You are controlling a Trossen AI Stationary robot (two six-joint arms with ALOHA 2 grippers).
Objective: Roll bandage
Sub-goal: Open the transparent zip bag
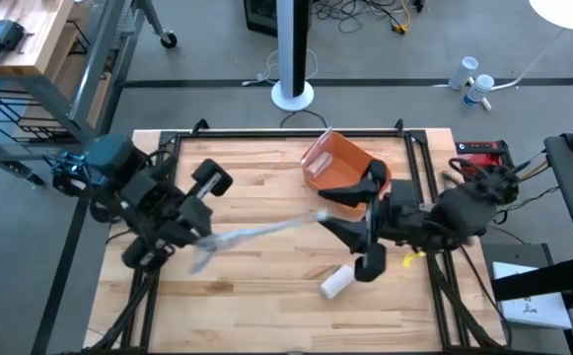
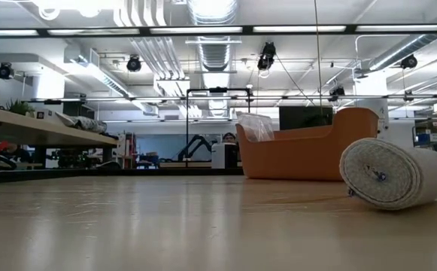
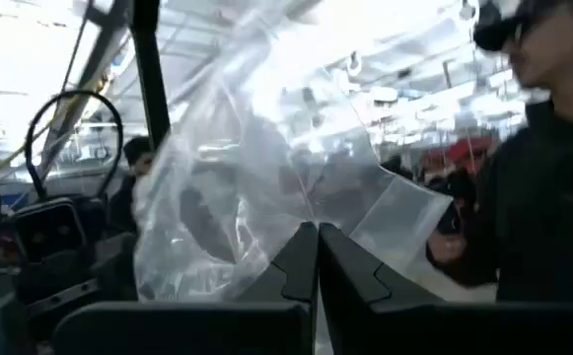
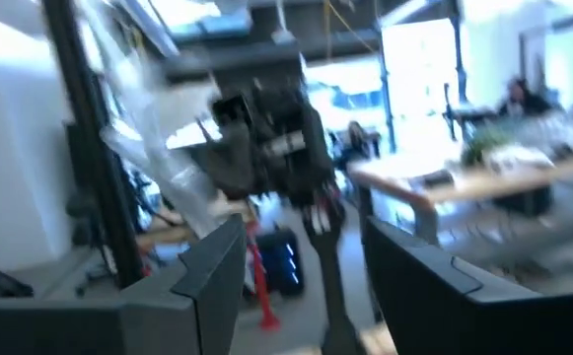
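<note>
A rolled white bandage (image 1: 337, 283) (image 2: 395, 173) lies on its side on the wooden table (image 1: 266, 296), near the front right, with no gripper on it. My left gripper (image 1: 205, 247) (image 3: 317, 237) is raised above the table's left half and shut on a clear plastic wrapper (image 1: 266, 229) (image 3: 266, 168). The wrapper stretches through the air toward my right gripper (image 1: 327, 209) (image 4: 301, 256). That gripper is raised over the table's middle right and open, with nothing between its fingers. Neither gripper shows in the low view. My left gripper pinches the clear wrapper by one crumpled end (image 3: 311, 212) between its two fingers. The wrapper is lifted clear of the table and spreads out beyond the fingertips toward the right arm. My right gripper: the wrapper's other end (image 4: 158, 148) runs past the outer side of one finger (image 4: 212, 261); whether they touch I cannot tell.
An orange bin (image 1: 337, 163) (image 2: 308, 154) stands at the far middle right with clear plastic (image 2: 256, 126) sticking out of it. A person (image 3: 552, 177) stands beyond the table in the left wrist view. A red device (image 1: 483, 150) sits off the table's right edge.
</note>
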